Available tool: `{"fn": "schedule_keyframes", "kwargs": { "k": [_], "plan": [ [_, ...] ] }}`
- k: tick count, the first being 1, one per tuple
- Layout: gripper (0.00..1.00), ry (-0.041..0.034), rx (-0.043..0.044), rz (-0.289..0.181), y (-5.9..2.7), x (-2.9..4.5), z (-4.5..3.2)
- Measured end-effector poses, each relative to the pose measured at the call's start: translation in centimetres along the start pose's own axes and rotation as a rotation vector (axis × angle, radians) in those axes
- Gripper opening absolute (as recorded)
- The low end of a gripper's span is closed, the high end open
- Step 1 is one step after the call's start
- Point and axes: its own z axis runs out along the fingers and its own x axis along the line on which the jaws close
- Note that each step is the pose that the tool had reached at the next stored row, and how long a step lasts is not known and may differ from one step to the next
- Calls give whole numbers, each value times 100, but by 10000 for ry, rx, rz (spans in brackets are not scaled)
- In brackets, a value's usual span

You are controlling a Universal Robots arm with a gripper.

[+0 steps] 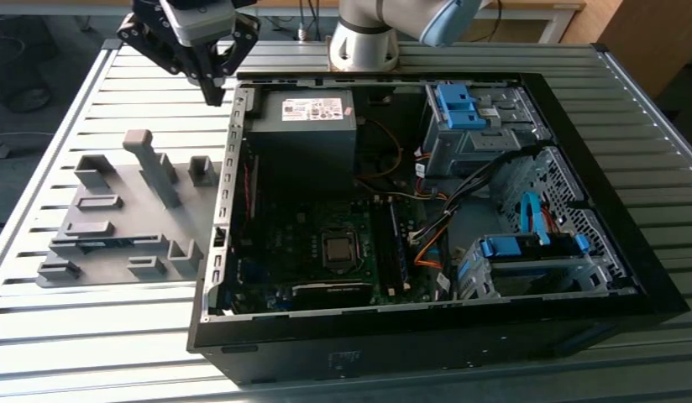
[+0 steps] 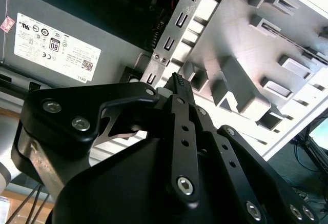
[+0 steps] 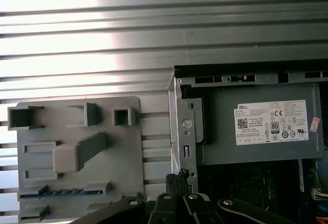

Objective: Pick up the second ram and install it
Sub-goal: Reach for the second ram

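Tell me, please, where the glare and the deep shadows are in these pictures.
First wrist view: glare whitens the table slats. Exterior view: slats beside the grey fixture plate shine, while the computer case is dark inside. Second wrist view: the tool is a dark shape against the bright plate.

The claw (image 1: 215, 91) hangs above the table (image 1: 88, 344) by the open case's (image 1: 380, 357) wall, with the power supply (image 1: 306, 126) inside the case just beside it on the exterior view's right. On the claw's other side, the fixture plate (image 1: 128, 214) lies on the table beside the case, and the second ram (image 3: 66, 192) lies in one of its slots.
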Motion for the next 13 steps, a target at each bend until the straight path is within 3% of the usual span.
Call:
{"fn": "schedule_keyframes", "kwargs": {
  "k": [13],
  "plan": [
    [11,12,1,0,-4,45,10]
  ]
}}
